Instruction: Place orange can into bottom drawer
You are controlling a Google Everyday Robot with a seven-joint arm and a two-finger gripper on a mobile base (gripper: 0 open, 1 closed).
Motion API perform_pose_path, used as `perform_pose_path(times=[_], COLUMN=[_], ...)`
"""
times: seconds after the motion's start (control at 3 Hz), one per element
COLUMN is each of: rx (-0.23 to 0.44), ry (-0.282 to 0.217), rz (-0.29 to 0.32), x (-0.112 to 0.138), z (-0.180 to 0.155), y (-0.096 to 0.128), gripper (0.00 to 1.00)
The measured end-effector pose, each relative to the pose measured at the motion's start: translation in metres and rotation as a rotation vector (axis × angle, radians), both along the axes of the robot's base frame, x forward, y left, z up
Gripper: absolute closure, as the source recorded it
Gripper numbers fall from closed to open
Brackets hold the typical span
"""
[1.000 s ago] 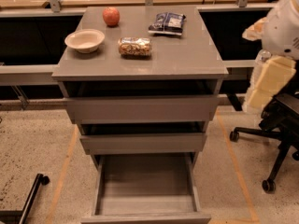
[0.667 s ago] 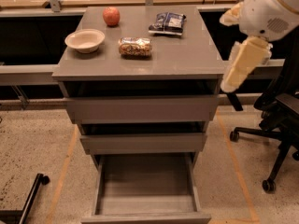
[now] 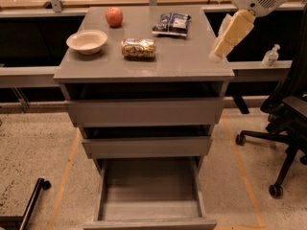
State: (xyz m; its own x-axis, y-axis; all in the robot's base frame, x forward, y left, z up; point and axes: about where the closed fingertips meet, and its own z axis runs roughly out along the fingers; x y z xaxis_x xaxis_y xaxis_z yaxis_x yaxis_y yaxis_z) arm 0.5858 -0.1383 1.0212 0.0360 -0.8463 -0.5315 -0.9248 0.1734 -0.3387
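We see the shiny, mottled orange can lying on the smooth grey table; the hand hovers at the right, open and empty.

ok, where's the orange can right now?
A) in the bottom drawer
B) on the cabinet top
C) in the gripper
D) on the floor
B. The orange can lies on its side on the cabinet top, right of the bowl; the open bottom drawer holds no can, and the gripper hangs near the top's right edge, apart from it.
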Motion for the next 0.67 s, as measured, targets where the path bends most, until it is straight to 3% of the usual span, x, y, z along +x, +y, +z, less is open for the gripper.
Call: perform_pose_path(times=[0.33,0.67], rx=[0.003,0.039], ry=[0.005,0.014], rz=[-0.012,-0.044], x=[0.002,0.028], z=[-0.003,-0.022], y=[0.000,0.001], gripper=[0.00,0.00])
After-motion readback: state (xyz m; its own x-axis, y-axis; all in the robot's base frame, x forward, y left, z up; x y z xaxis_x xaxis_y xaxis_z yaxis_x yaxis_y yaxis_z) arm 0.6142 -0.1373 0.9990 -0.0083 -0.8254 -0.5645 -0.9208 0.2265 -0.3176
